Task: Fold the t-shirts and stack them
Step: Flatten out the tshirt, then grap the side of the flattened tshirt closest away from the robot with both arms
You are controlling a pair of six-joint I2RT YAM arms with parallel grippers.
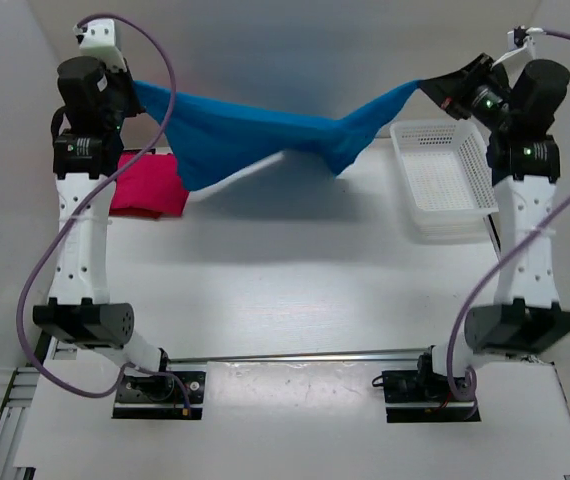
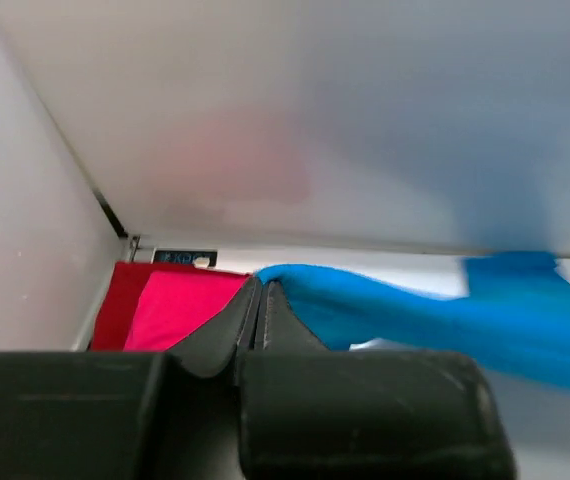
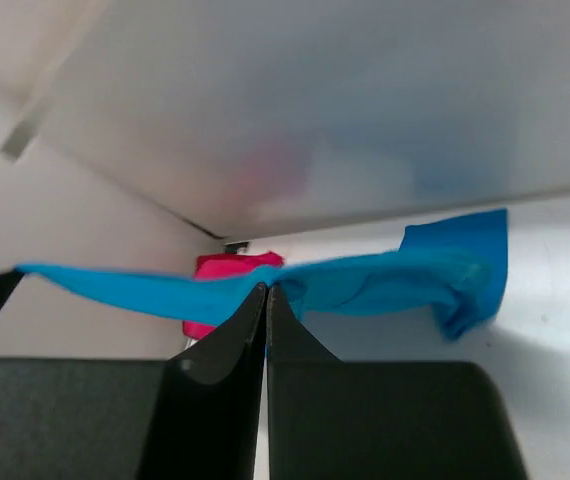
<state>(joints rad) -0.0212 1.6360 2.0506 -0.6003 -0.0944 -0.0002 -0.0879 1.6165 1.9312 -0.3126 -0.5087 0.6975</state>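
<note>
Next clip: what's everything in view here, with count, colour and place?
blue t-shirt: 1, bright blue, stretched in the air between both grippers
pink t-shirt: 1, magenta, folded, far left of table
dark red t-shirt: 1, edge showing beside the pink one, seemingly beneath it
mesh basket: 1, white, far right of table
table: 1, white
left gripper: 1, black, shut on blue t-shirt
right gripper: 1, black, shut on blue t-shirt

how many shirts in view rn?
3: blue shirt hangs between left pincer and right pincer; pink shirt folded at table's far left; dark red shirt beneath it.
</note>
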